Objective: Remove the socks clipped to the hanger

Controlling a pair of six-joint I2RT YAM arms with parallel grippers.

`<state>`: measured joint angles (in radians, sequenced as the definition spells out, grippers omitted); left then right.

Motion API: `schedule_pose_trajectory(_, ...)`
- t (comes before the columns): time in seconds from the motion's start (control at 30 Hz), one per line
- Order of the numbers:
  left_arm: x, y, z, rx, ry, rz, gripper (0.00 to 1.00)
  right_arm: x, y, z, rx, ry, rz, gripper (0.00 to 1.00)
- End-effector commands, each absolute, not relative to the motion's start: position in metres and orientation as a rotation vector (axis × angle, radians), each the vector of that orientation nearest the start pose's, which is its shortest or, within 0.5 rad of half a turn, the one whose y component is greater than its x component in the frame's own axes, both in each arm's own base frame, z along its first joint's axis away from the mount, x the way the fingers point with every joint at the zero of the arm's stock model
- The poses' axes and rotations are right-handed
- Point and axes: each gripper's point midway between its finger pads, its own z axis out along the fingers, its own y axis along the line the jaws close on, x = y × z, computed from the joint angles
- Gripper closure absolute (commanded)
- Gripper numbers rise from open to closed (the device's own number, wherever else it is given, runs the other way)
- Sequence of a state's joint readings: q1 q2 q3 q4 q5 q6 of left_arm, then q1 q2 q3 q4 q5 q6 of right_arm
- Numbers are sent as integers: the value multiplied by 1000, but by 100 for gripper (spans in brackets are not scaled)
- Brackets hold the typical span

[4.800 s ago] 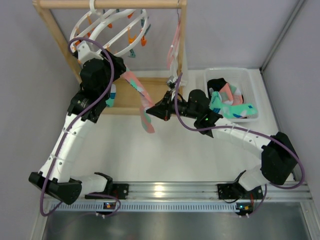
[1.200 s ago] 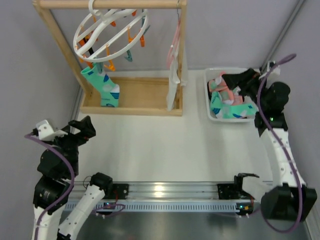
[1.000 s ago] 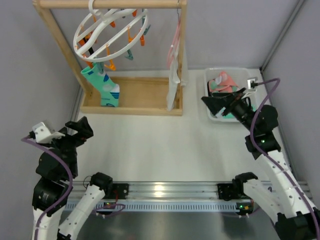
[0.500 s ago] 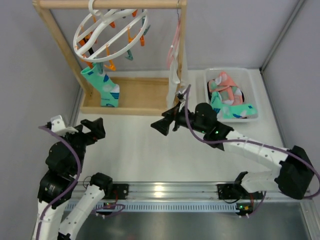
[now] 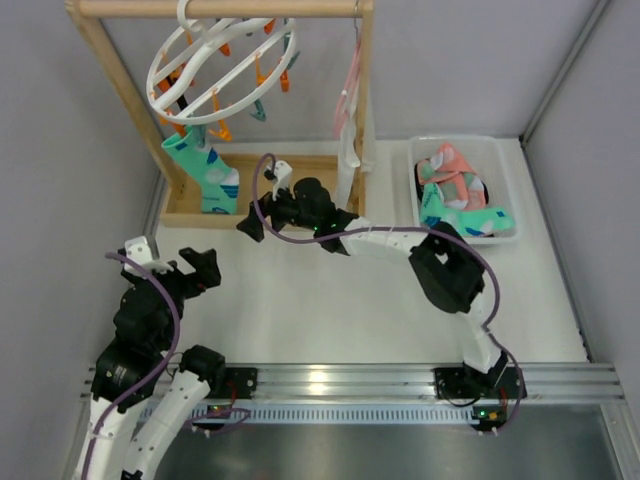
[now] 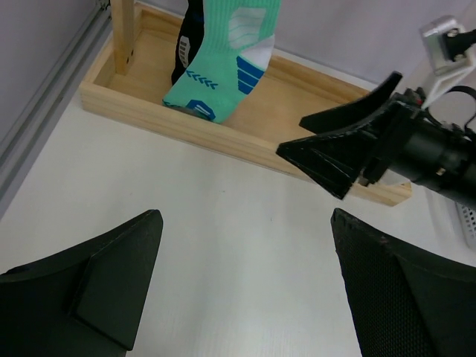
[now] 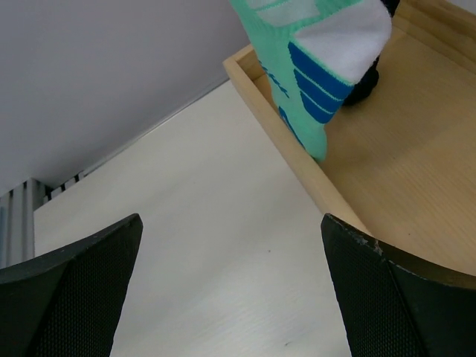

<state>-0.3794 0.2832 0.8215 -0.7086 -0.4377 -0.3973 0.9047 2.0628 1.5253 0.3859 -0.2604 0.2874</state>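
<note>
One mint-teal sock [image 5: 205, 178] hangs limp from a clip on the ring hanger [image 5: 290, 48], its toe inside the wooden rack tray [image 6: 290, 89]. It looks light, soft and stretchy, so I'd pinch it near the toe. The right hand [image 7: 230, 219] gapes empty beside it. The left hand [image 6: 245, 219] is also wide open and empty, over the bench [image 5: 330, 300]. No lettering is readable.

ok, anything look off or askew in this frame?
Only the hanger: its ring hangs tilted from the wooden rack, not level, with a mint-teal sock clipped at its left edge and a black sock behind that. Nothing looks spilled or damaged. The left end effector and right end effector are open, empty.
</note>
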Motion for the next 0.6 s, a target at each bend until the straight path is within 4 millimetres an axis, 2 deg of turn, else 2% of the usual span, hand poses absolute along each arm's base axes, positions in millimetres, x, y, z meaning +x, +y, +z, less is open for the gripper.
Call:
schedule_pose_trajectory(0.0, 185, -10, 290, -329, 1668, -205, 2, 372, 550, 222, -739, 1499, 1139, 1)
schedule_pose_trajectory(0.23, 181, -16, 290, -314, 1659, -257, 1, 419, 587, 191, -679, 1456, 1159, 1)
schedule_pose_trajectory(0.33, 179, -17, 291, -307, 1652, -269, 2, 434, 597, 185, -639, 1436, 1176, 1)
schedule_pose_trajectory(0.4, 179, -18, 290, -303, 1656, -272, 1, 441, 600, 187, -624, 1403, 1187, 5)
schedule_pose_trajectory(0.43, 179, -18, 291, -303, 1651, -276, 1, 444, 604, 189, -621, 1377, 1192, 8)
schedule_pose_trajectory(0.53, 179, -20, 290, -297, 1652, -282, 1, 444, 609, 194, -631, 1303, 1215, 28)
schedule_pose_trajectory(0.57, 180, -20, 289, -294, 1656, -282, 2, 444, 609, 196, -626, 1288, 1223, 38)
